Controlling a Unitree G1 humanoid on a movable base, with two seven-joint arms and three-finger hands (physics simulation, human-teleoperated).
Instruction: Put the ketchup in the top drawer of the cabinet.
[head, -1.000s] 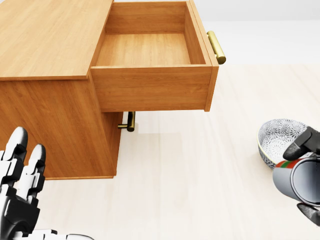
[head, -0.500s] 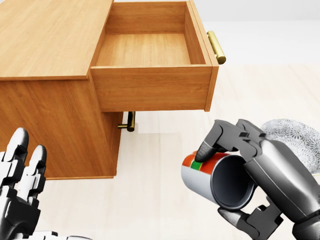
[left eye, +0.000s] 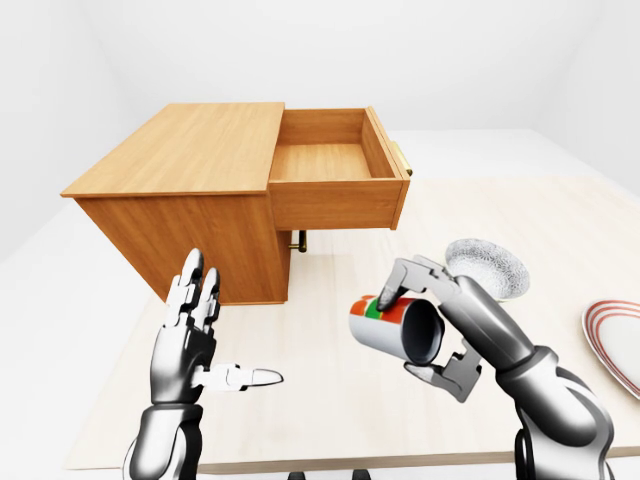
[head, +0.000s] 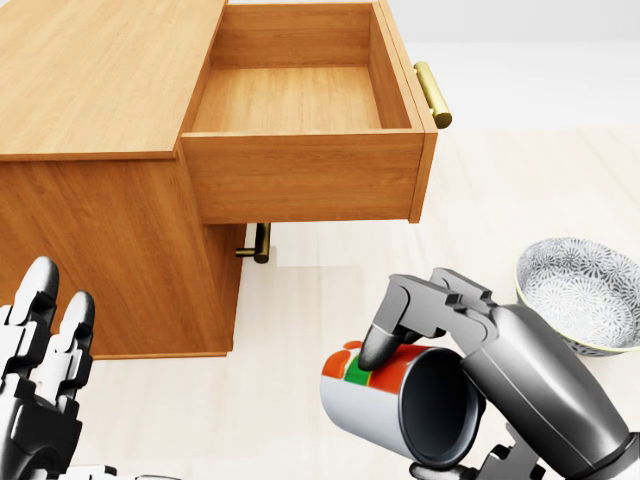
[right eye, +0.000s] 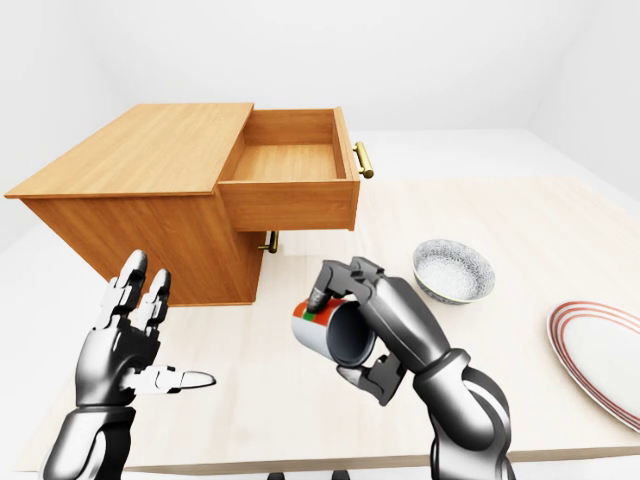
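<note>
Leftward my right hand (head: 450, 400) carries the ketchup (head: 395, 400), fingers clenched round it, below the open top drawer (head: 300, 100); my left hand (left eye: 190, 335) stays spread.

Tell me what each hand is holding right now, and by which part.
The right hand grips the ketchup, a red, green and grey can lying sideways, fingers over its upper side, another beneath, near the open-looking end. The left hand is open, holding nothing.

Head view: close, looking steeply down on the open drawer (head: 300, 95). Eye views: farther off, shallower angle, taking in the whole cabinet (left eye: 190, 190) and table (right eye: 520, 215). Shared by all three: drawer and bowl (head: 580, 290).
</note>
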